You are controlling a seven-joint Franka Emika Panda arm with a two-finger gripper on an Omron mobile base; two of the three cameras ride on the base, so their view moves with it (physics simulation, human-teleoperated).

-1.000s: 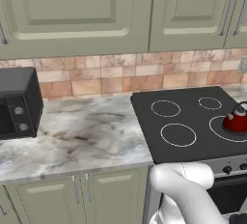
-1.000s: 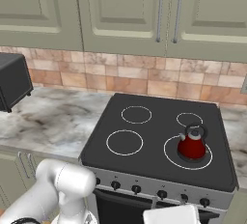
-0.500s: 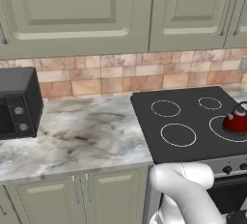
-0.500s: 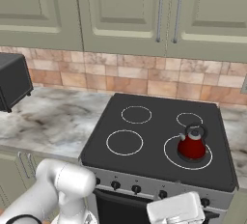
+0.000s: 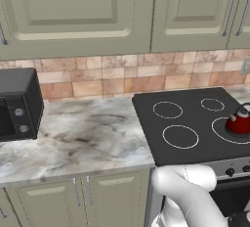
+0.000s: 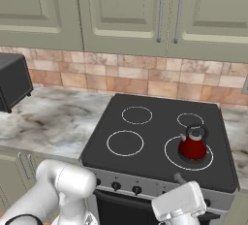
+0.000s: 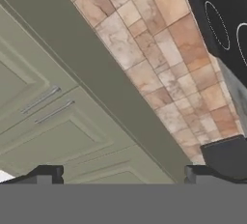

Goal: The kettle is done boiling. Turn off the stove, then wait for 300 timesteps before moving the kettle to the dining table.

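Pale green upper cabinets (image 5: 97, 11) with slim metal handles are hanging over a tan and pink tile backsplash (image 5: 112, 77) before me. A marbled grey surface (image 5: 83, 133) is carrying a black microwave (image 5: 17, 103); matching lower cabinets (image 5: 83, 199) are sitting beneath it.

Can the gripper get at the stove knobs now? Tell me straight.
Probably yes: the open gripper sits low by the stove front, and nothing blocks the knobs, though it faces the wall.
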